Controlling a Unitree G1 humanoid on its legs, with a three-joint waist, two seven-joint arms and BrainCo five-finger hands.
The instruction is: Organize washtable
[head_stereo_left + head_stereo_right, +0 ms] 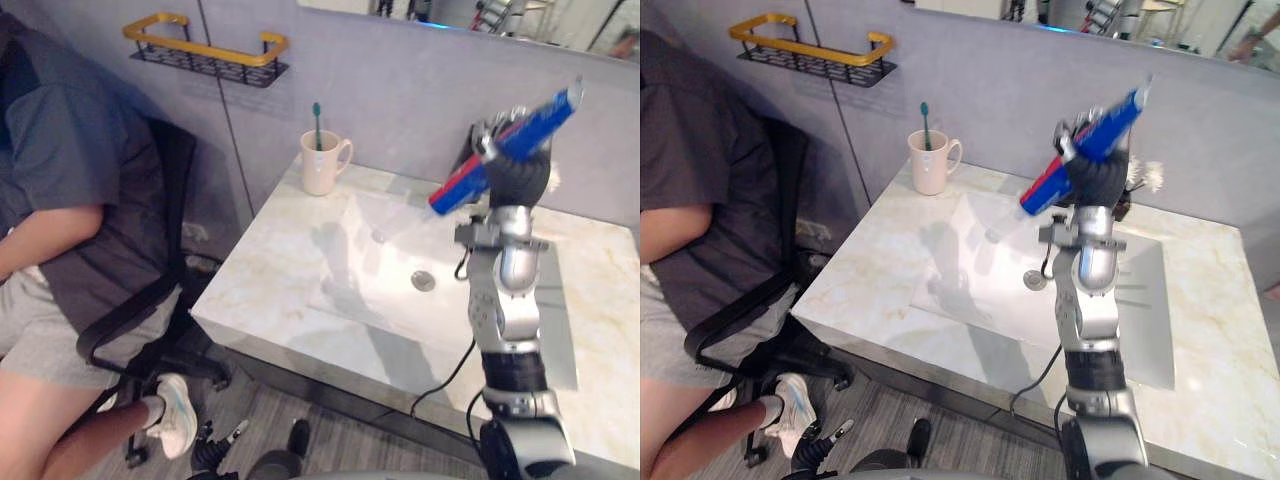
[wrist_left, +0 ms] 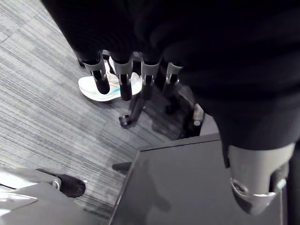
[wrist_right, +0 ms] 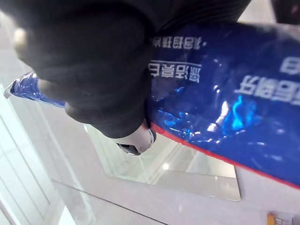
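Over sink (image 1: 352, 268), tube (image 1: 505, 150) in right hand (image 1: 522, 178)

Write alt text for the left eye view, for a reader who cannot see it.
Above the sink, the robot's right hand grips a tilted blue-and-red toothpaste tube. A cream mug holding a green toothbrush stands on the marble washtable, back left; a person sits in a chair beside it.

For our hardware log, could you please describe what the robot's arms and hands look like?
The right arm is silver-grey, built of rounded segments with a black band lower down. Both the right hand and left hand wear dark covers; the left's fingers are silver with dark tips.
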